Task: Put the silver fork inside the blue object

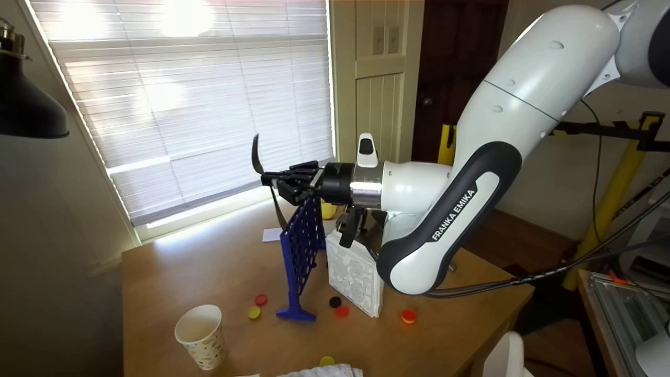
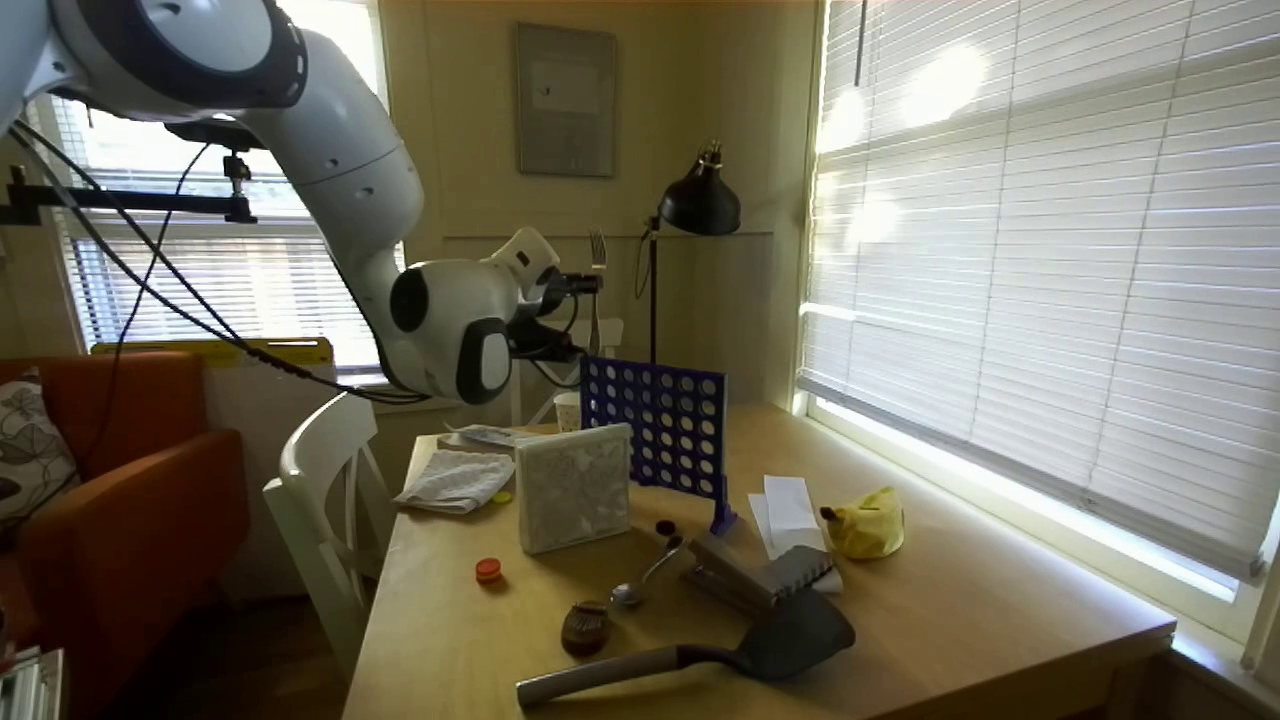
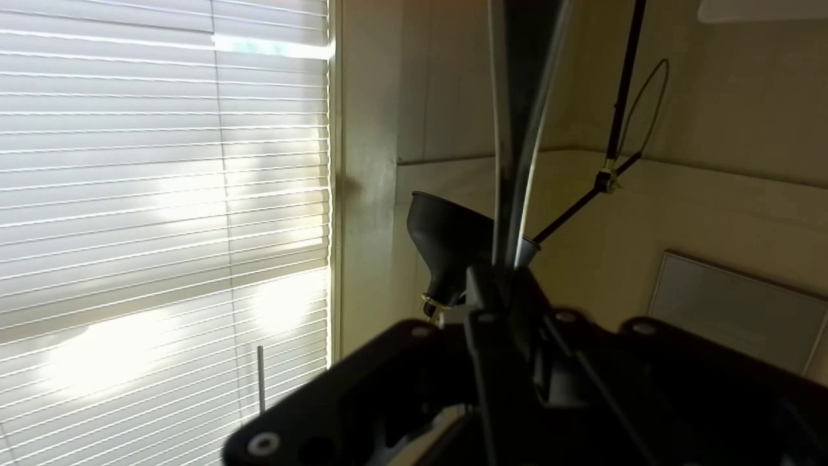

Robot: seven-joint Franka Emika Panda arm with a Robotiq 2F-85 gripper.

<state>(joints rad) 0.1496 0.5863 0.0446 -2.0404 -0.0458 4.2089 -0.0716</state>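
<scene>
Silver fork [image 3: 519, 123] roughly upright, tines up.
We see the gripper [image 1: 268, 179] pinching it above the blue grid's [image 2: 657, 425] left end in an exterior view.

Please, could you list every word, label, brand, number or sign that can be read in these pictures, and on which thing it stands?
"FRANKA EMIKA": on the robot arm's black trim, in an exterior view.
Framed picture on the wall: a dark mark, too small to read.
No other text is readable.
</scene>
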